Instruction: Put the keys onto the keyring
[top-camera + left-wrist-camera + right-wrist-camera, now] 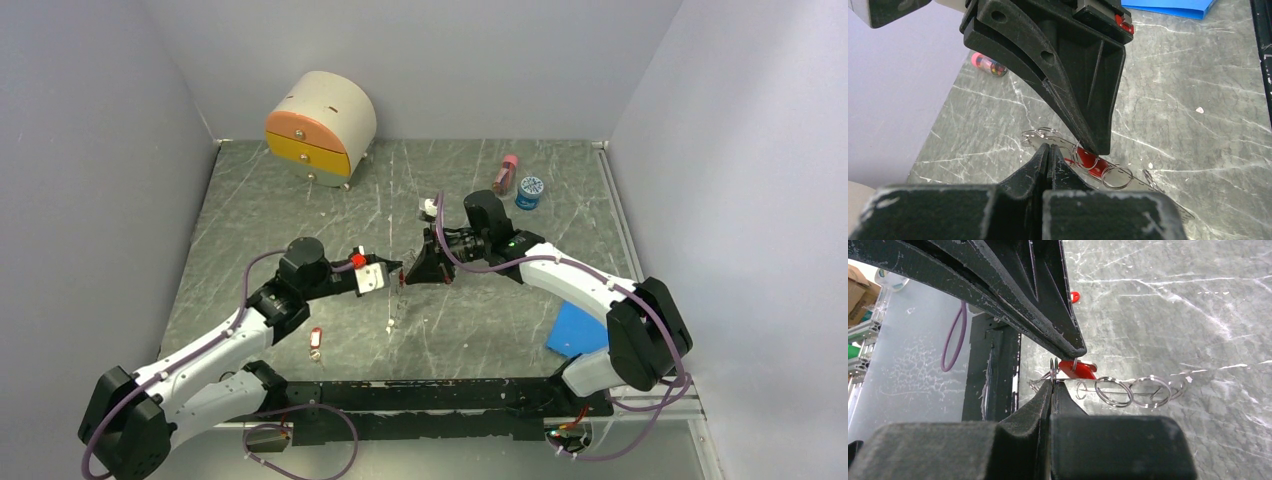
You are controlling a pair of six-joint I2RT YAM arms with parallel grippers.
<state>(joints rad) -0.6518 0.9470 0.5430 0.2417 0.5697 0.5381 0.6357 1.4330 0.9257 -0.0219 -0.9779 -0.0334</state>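
Observation:
My left gripper [396, 272] and right gripper [409, 276] meet tip to tip above the table's middle. In the left wrist view my left gripper [1049, 147] is shut, with the thin wire keyring [1141, 192] running through its tips. In the right wrist view my right gripper [1053, 384] is shut on an upright small ring beside a red-tagged key [1077, 369]. That key [1089, 160] sits under the right fingers [1083, 100]. Several small split rings [1113, 391] are strung on the wire [1133, 392]. Another red-tagged key [315, 342] lies on the table.
A round drawer box [320, 130] stands at the back left. A pink bottle [506, 172] and a blue-lidded jar [530, 192] are at the back right. A blue sheet [578, 328] lies near the right arm's base. Grey walls close in three sides.

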